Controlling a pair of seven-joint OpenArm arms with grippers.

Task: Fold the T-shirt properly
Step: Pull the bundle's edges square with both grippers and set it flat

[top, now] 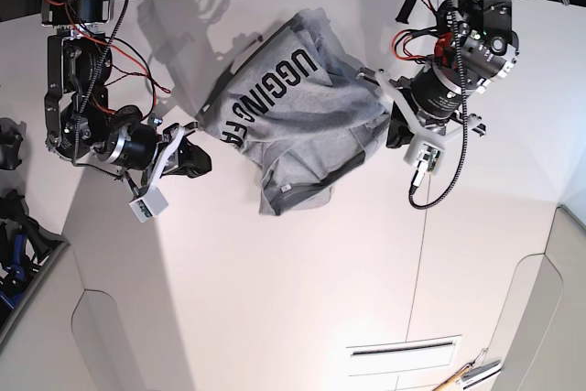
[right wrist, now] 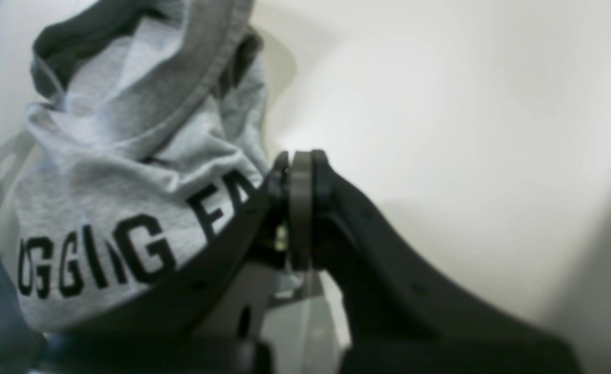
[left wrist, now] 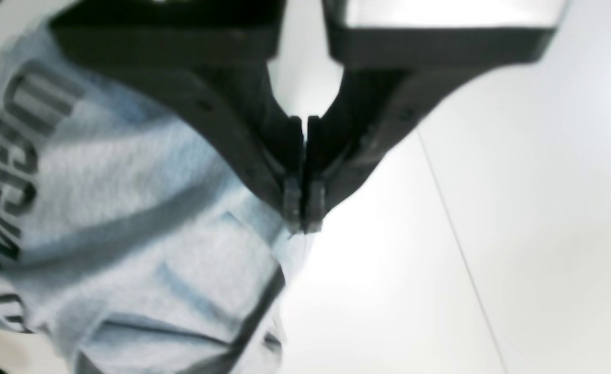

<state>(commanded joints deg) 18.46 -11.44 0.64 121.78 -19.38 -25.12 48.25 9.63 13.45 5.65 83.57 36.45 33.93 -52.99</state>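
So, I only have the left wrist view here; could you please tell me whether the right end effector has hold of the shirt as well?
Observer: It doesn't seem so. The right wrist view shows the right end effector shut, with the T-shirt cloth apparently beside its tips, not pinched.
Operator: Thanks. Is the shirt spread flat?
Observer: No. In the base view it lies bunched and creased on the table between the two arms, black lettering facing up.
Operator: Where is the neck?
Observer: A ribbed band that looks like the collar sits at the bunch's lower edge in the base view.
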